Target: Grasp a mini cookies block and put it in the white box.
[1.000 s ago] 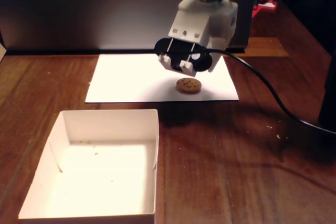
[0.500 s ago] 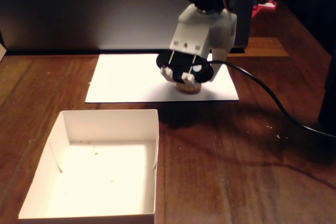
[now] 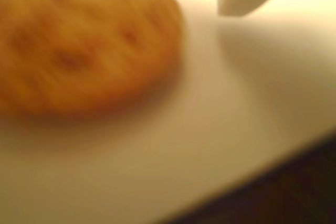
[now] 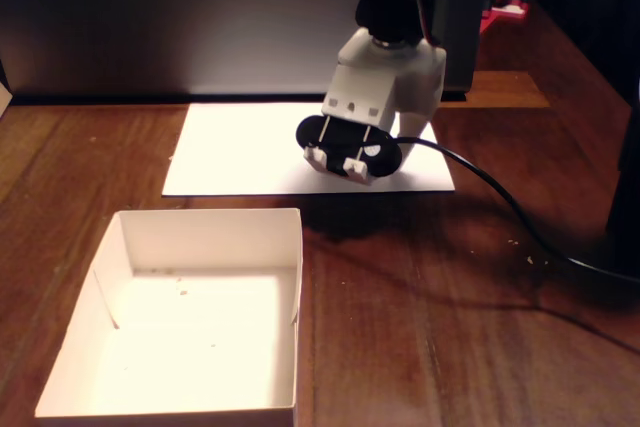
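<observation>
Wrist view: cookie (image 3: 79,45) on paper (hidden in fixed view); claw (image 4: 350,162) opening unclear.

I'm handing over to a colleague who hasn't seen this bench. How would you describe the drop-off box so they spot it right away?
On the dark wooden table, look at the near left corner in the fixed view, in front of the flat white paper sheet where the gripper is working. The white box sits there: shallow, roughly square, open-topped. Unlike the flat sheet, it has low raised walls.
</observation>
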### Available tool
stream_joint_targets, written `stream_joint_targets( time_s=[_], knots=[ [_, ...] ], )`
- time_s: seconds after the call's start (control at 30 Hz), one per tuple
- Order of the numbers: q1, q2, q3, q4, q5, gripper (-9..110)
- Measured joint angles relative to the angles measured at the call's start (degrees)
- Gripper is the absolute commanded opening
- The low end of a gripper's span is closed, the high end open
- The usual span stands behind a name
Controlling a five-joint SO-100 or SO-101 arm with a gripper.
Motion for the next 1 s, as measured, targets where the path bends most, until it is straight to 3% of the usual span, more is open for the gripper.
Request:
stream_joint_targets(
  time_s=[0.57, 1.0],
  knots=[
    [-0.18, -5.19, -6.68, 5.71, 0.0, 31],
    [0.88, -6.06, -7.56, 5.98, -0.09, 21]
  ],
)
